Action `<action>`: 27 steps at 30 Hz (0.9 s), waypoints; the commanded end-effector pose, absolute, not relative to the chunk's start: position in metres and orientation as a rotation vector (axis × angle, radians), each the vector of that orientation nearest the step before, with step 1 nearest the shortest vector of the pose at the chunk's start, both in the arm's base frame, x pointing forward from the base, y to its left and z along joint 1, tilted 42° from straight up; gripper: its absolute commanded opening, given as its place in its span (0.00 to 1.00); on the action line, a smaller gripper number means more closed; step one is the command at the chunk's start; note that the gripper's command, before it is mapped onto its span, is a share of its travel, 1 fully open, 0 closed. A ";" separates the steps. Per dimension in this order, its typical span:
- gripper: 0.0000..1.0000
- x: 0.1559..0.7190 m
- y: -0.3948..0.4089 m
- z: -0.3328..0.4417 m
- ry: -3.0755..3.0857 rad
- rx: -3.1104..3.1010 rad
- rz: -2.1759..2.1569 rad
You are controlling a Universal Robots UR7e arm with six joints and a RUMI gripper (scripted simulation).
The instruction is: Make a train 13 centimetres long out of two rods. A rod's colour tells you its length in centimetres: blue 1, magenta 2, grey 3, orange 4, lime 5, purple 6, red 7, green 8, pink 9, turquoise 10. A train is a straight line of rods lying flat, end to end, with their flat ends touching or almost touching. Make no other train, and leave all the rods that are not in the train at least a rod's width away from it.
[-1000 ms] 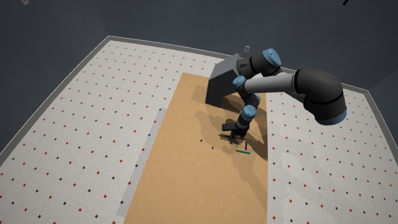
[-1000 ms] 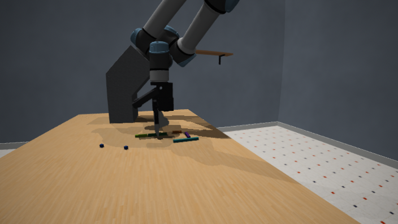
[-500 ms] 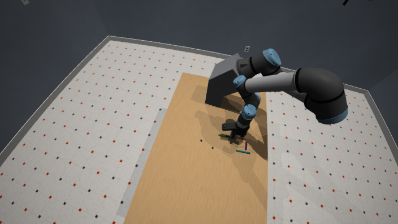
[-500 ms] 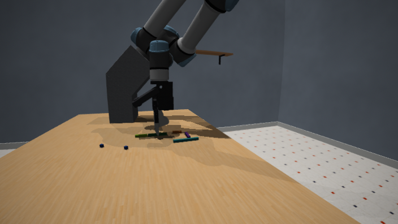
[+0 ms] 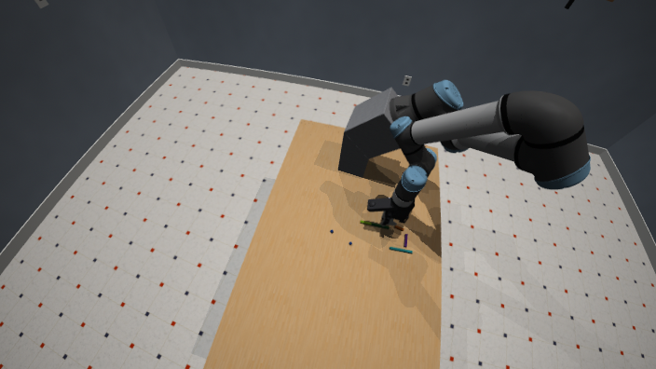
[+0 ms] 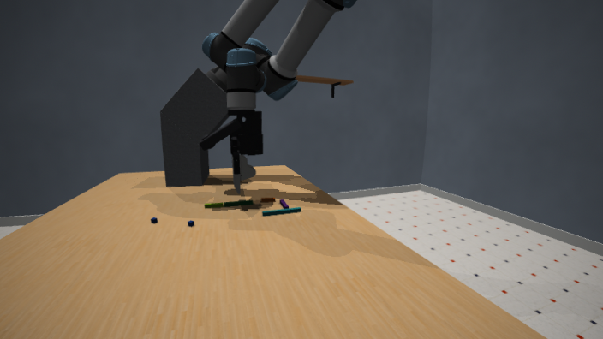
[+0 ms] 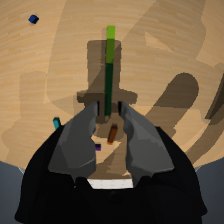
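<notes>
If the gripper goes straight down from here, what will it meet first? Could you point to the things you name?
Probably the table (image 5: 303,289) (image 6: 257,278) (image 7: 150,20), with the gripper (image 5: 385,225) (image 6: 237,193) (image 7: 108,102) straddling the green rod (image 5: 378,225) (image 6: 238,204) (image 7: 108,85); a fingertip might touch the rod first, as the clearance is unclear.

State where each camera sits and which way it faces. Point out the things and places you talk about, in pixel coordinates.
Top: high above the table (image 5: 280,298), angled down; arm, base and end effector (image 5: 386,223) show.
Exterior: low, beyond the table's end opposite the robot's base (image 6: 182,141), looking back toward it; base, part of the arm and end effector (image 6: 237,193) show.
Wrist: on the arm's hand end, looking along the fingers at the lime rod (image 5: 364,222) (image 6: 213,205) (image 7: 110,45); only the end effector (image 7: 108,102) shows.
Top and exterior share both blue rods.
</notes>
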State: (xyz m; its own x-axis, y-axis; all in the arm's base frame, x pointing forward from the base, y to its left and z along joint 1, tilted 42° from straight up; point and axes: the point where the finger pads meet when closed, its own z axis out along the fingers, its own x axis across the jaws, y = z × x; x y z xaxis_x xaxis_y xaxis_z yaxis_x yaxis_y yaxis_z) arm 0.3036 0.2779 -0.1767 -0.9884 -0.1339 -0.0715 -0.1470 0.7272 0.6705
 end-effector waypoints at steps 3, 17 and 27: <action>0.14 0.305 0.260 -0.158 2.904 -0.239 1.131; 0.14 0.306 0.243 -0.138 2.904 -0.239 1.131; 1.00 0.306 0.241 -0.137 2.904 -0.239 1.131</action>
State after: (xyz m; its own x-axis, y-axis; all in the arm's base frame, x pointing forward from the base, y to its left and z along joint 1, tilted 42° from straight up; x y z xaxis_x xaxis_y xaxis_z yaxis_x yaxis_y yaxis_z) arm 0.3058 0.2422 -0.1375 -0.9882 -0.1363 -0.0696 -0.1475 0.7264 0.6713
